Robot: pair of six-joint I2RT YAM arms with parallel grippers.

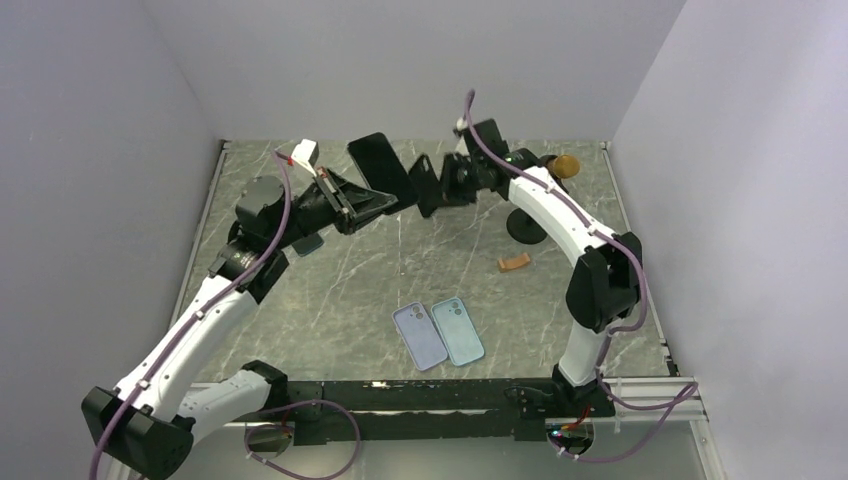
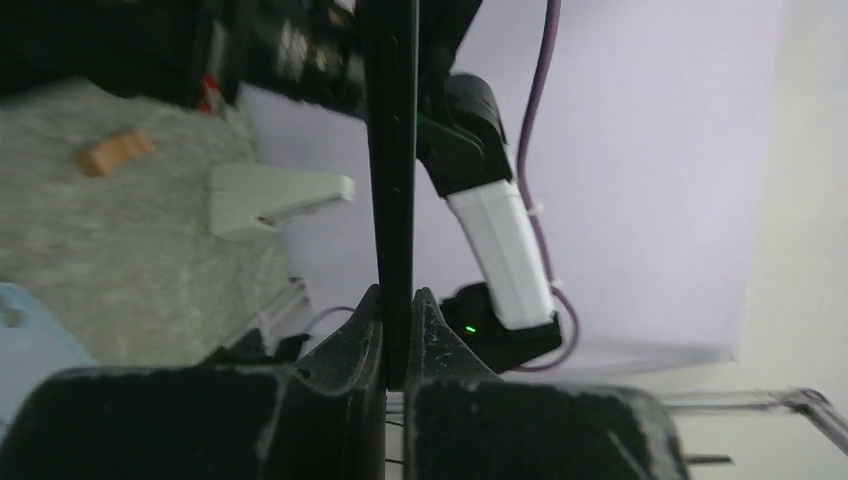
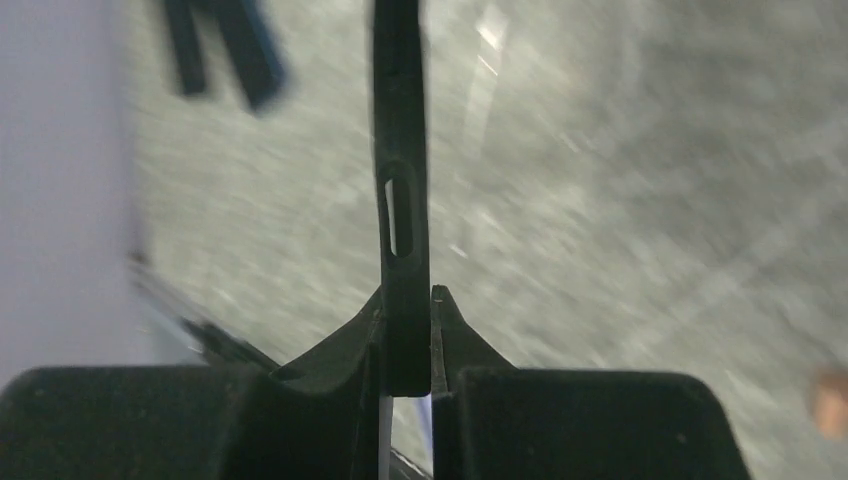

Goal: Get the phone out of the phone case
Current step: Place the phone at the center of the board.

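Clamping the black phone (image 1: 380, 165) edge-on, the left jaws hold it raised above the far part of the marble surface (image 1: 350, 290). The right jaws are closed on a thin dark phone case (image 3: 400, 200) just beside it, also lifted. Two pale cases (image 1: 420, 337) lie flat side by side nearer the bases, an orange scrap (image 1: 514, 263) apart from them.

The left arm (image 1: 190, 335) and right arm (image 1: 555, 205) have glossy white shells between black joints. A purple cable (image 2: 541, 50) trails along each. The fingers (image 2: 345, 358) are matte black wedges with rough faces. A green light (image 2: 470, 328) glows on one black joint.
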